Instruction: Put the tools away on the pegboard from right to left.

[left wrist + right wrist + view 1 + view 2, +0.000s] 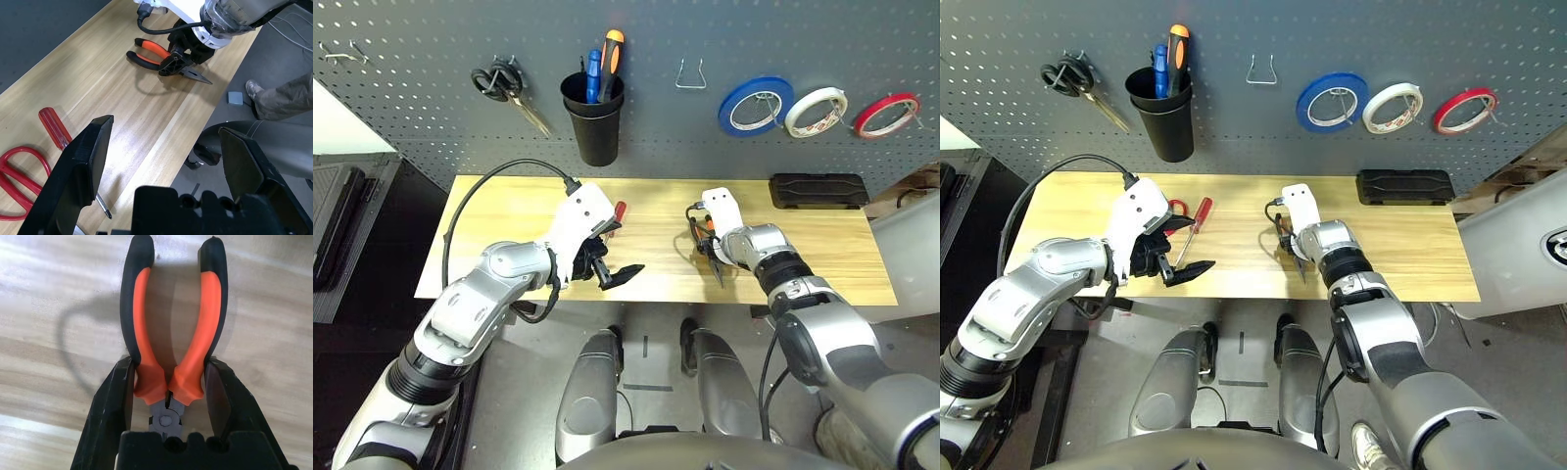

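In the head view, looking down on a wooden table below a grey pegboard, with red tape hung rightmost. In the left wrist view, looking between the left gripper's wide-apart fingers, near red-handled scissors and a red-handled screwdriver on the wood. In the right wrist view, looking at pliers just above the table, handles clamped between the right gripper's fingers.
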Motion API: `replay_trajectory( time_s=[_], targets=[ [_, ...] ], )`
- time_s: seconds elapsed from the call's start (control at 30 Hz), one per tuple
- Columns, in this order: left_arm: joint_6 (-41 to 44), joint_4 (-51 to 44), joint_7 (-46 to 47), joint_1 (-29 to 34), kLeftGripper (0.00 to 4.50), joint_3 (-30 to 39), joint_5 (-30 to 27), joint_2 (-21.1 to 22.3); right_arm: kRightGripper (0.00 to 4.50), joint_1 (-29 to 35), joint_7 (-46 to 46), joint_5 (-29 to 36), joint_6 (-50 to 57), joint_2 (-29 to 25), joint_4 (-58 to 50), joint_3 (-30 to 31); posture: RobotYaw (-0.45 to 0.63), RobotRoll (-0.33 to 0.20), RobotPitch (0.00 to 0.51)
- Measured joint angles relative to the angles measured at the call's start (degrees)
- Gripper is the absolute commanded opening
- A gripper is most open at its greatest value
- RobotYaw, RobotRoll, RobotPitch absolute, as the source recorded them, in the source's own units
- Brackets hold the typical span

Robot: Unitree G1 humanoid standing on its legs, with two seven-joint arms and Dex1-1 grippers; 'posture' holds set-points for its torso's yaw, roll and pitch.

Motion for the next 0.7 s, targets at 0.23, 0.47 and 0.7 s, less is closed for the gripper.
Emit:
replay_trajectory(
  time_s=[0.23,0.47,0.7],
  targets=[
    [-3.47,0.21,-0.28,-0.72,4.5,1.52,-0.23,-1.75,2.23,10.06,5.61,-5.48,-11.62,-7.34,-15.5,6.48,0.19,0.0,0.256],
    [-10.31,1.22,-1.46,-1.81,4.5,5.71,-2.55,-6.29,2.23,23.43,9.05,-8.85,-32.55,-16.1,-29.51,7.25,0.18,0.0,0.247],
    [-13.07,1.09,-1.06,-3.82,4.5,10.14,-5.7,-9.35,2.23,28.8,9.93,-8.82,-50.29,-19.04,-36.61,5.23,0.17,0.0,0.238]
  ],
)
